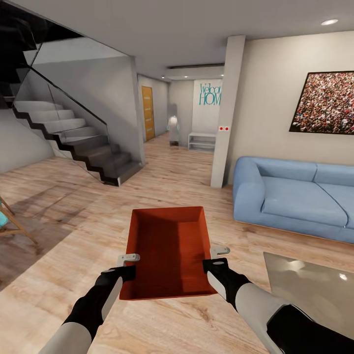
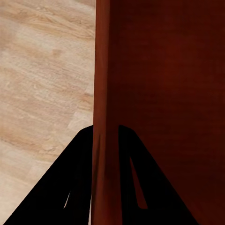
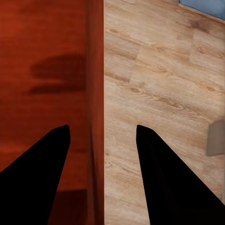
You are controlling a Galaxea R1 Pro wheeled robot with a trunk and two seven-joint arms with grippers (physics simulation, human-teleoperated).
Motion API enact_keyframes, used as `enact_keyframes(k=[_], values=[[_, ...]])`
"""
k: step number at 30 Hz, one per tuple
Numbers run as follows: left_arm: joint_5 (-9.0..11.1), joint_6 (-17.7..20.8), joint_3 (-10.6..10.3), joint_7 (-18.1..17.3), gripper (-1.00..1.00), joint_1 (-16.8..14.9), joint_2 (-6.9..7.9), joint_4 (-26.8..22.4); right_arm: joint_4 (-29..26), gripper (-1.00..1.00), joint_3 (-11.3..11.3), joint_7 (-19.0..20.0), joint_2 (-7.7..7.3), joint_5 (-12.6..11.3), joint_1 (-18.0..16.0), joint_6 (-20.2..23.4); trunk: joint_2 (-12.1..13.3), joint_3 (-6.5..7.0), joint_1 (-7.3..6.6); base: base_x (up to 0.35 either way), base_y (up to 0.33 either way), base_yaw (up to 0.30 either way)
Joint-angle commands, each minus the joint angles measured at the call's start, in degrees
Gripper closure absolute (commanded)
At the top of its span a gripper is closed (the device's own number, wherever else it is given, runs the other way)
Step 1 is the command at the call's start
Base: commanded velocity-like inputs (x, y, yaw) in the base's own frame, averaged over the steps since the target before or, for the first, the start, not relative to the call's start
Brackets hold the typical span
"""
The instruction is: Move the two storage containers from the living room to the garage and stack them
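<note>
So the storage container (image 1: 168, 255) looks rigid, light and slick; left gripper (image 1: 129, 265) pinches its left wall, right gripper (image 1: 216, 259) straddles the right wall loosely.

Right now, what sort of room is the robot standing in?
Most likely a home's living room: a blue sofa along the wall, a staircase with a glass rail, light wood plank floor. Both tools carry an orange-red storage container.

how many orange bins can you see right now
1: one storage container held over the wood floor between the left claw and right claw. A second may be out of frame.
</note>
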Motion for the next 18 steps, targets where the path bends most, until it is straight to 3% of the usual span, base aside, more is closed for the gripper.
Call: enact_keyframes(k=[1, 18], values=[[-1.7, -1.4, 0.0, 0.9, 1.00, -0.1, 0.09, -0.2, 0.0, 1.00, 2.1, 0.7, -0.05, -2.3, 0.0, 0.3, -0.1, -0.14, 0.04, 0.000, 0.000, 0.000], [-1.7, -1.4, 0.0, 0.9, 1.00, -0.1, 0.02, -0.2, 0.0, 1.00, 2.1, 0.7, -0.06, -2.3, 0.0, 0.3, -0.1, -0.14, 0.04, 0.000, 0.000, 0.000]])
